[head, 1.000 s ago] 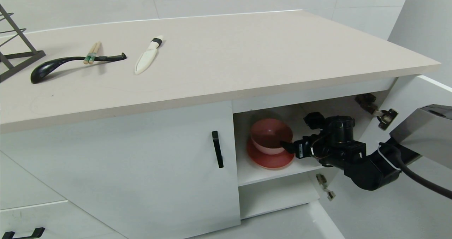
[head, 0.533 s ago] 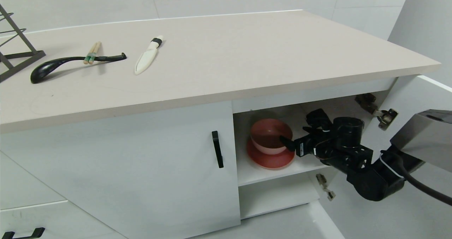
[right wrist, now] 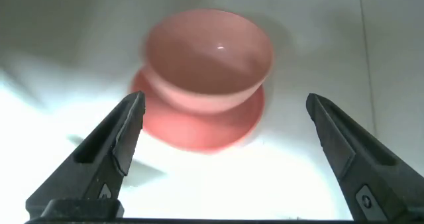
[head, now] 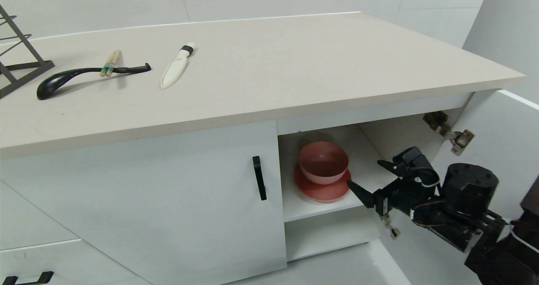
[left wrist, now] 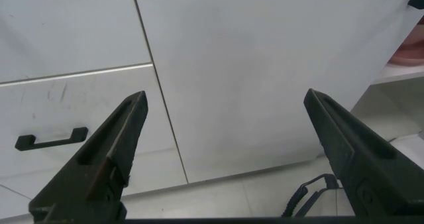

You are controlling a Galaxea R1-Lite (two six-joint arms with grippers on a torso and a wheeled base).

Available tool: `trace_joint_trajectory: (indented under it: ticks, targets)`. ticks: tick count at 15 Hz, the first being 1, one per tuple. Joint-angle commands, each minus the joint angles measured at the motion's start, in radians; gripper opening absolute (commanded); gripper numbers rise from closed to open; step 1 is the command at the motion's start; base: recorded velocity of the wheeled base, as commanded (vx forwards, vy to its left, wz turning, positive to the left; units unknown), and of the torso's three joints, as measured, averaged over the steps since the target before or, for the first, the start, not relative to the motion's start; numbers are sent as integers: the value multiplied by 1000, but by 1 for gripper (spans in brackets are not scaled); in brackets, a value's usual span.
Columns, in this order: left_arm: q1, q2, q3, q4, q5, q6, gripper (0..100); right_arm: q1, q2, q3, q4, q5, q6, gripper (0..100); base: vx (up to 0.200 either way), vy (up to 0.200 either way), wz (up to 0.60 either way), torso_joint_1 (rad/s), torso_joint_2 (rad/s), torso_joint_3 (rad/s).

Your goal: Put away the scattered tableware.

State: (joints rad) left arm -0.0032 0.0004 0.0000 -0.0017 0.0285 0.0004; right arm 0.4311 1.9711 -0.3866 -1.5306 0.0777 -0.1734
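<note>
A pink bowl (head: 323, 162) (right wrist: 209, 58) sits on a red plate (head: 322, 189) (right wrist: 199, 128) on the shelf inside the open cabinet. My right gripper (head: 379, 179) (right wrist: 222, 158) hangs open and empty just outside the cabinet mouth, to the right of the dishes and apart from them. On the counter lie a black ladle (head: 80, 78), a pair of chopsticks (head: 109, 63) across its handle, and a white knife (head: 177, 66). My left gripper (left wrist: 225, 158) is open, facing the white cabinet fronts low down.
The right cabinet door (head: 501, 150) stands swung open beside my right arm. The left door (head: 177, 201) is closed with a black handle (head: 259, 177). A dark rack (head: 17, 53) stands at the counter's far left. A drawer handle (left wrist: 52, 140) shows low down.
My right gripper has drawn back out of the cabinet, away from the bowl and toward the lower right. Bowl and plate stay on the shelf.
</note>
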Motion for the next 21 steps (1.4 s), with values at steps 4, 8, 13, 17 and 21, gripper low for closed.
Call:
trace_joint_trajectory:
  ticks: [4,8,13,17,21]
  targets:
    - [0,0,0,0,1,1,100,21,-322,233,-23,1,-24,100,0,0,0,0,0,0]
    - [0,0,0,0,1,1,100,2,-643,387,90,-7,-24,100,0,0,0,0,0,0]
    - [0,0,0,0,-1,4,100,-126,-1017,387,498,-10,-24,100,0,0,0,0,0,0]
    - [0,0,0,-1,-1,-39,100,-278,-1663,380,1097,-9,68,100,0,0,0,0,0,0]
    - [0,0,0,-1,-1,-40,100,-434,-1971,387,1380,-10,89,100,0,0,0,0,0,0]
